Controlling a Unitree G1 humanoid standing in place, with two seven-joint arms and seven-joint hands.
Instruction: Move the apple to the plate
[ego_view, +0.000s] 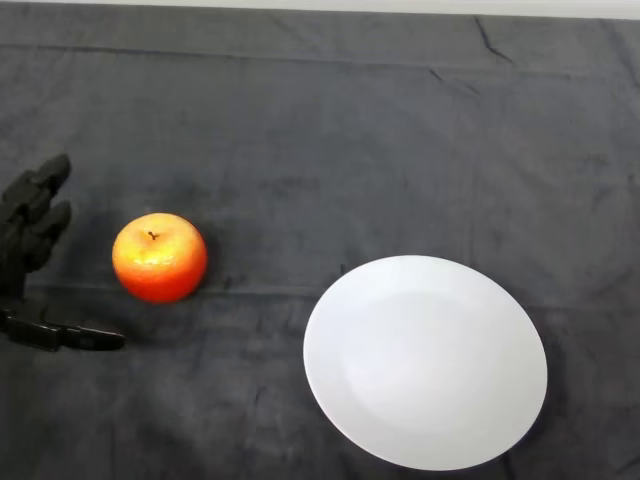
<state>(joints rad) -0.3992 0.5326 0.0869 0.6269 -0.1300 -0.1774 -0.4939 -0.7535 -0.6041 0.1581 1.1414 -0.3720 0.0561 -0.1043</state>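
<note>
Because the apple (159, 257) sits on the surface left of the white plate (425, 360), the robot hand (28, 240) moves toward it, spread wide open, ready to grab.

1. Apple (159, 257): on the cloth (330, 130), left of the plate (425, 362), well apart from it.
2. Plate: on the cloth, nearer the robot.
3. Left hand (25, 245): just left of the apple, not touching.
</note>
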